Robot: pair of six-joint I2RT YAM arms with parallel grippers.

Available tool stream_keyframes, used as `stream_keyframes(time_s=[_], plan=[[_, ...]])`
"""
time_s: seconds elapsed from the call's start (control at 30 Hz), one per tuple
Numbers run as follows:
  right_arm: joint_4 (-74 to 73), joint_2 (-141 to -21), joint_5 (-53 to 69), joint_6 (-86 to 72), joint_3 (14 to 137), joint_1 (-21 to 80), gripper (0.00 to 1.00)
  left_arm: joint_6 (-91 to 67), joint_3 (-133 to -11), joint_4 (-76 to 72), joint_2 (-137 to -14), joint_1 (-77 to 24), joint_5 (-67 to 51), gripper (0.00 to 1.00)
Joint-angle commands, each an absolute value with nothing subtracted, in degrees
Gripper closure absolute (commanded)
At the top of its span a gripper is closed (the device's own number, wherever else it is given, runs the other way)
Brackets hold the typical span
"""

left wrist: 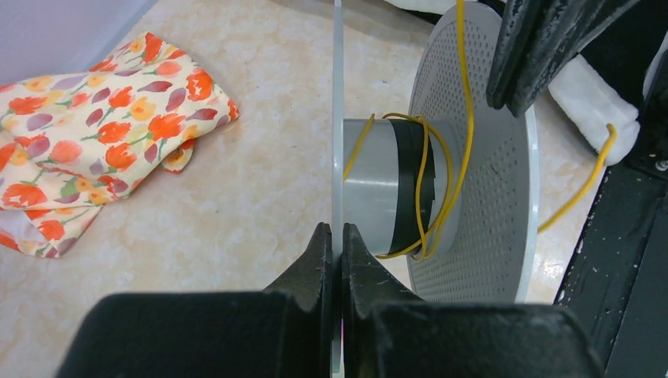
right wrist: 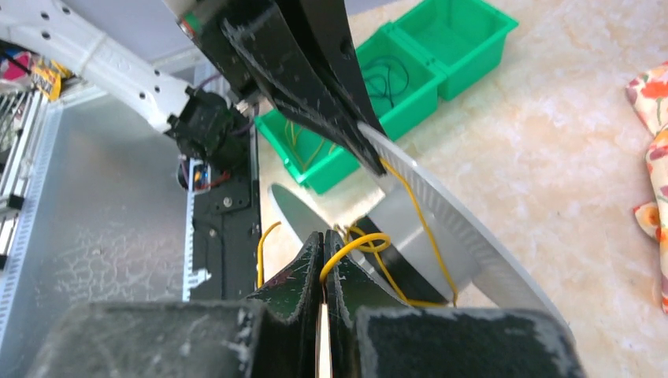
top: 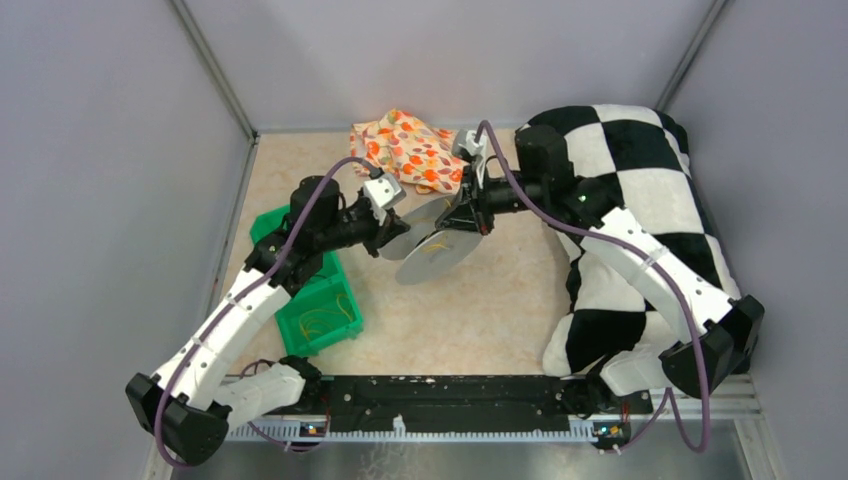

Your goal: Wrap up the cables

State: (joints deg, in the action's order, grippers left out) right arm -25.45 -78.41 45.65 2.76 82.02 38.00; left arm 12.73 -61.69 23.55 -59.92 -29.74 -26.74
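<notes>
Left tool [left wrist: 336, 246], bottom centre, is clamped on the spool [left wrist: 480, 197] flange; right tool [right wrist: 324, 250] pinches the cables [right wrist: 356, 240], looped slackly round the hub mid-frame. Slack turns could slide off.

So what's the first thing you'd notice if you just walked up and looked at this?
The grey spool between the two arms, at the middle of the table: the left tool pinches one of its discs by the edge, while the right tool pinches a thin yellow cable looped around its core. Next comes the big black-and-white checkered pillow along the right side, and the flowery cloth at the back wall.
</notes>
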Motion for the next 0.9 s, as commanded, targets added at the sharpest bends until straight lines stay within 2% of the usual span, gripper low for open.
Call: stream_keyframes(time_s=[0.0,0.23,0.87], plan=[[-34.5,-76.7,47.2,10.7,85.4,37.0,1.0,18.4,-62.8,22.1,-57.3,-29.8,-28.6,1.0],[-38.7,-75.2,36.8,14.1,84.2,37.0,1.0,19.8,-64.9,24.3,-57.4,-29.8,-27.4,1.0],[-32.2,-73.8,20.2,11.0,77.6,37.0,0.92,20.7,-68.2,27.3,-57.1,-29.8,-30.4,1.0]])
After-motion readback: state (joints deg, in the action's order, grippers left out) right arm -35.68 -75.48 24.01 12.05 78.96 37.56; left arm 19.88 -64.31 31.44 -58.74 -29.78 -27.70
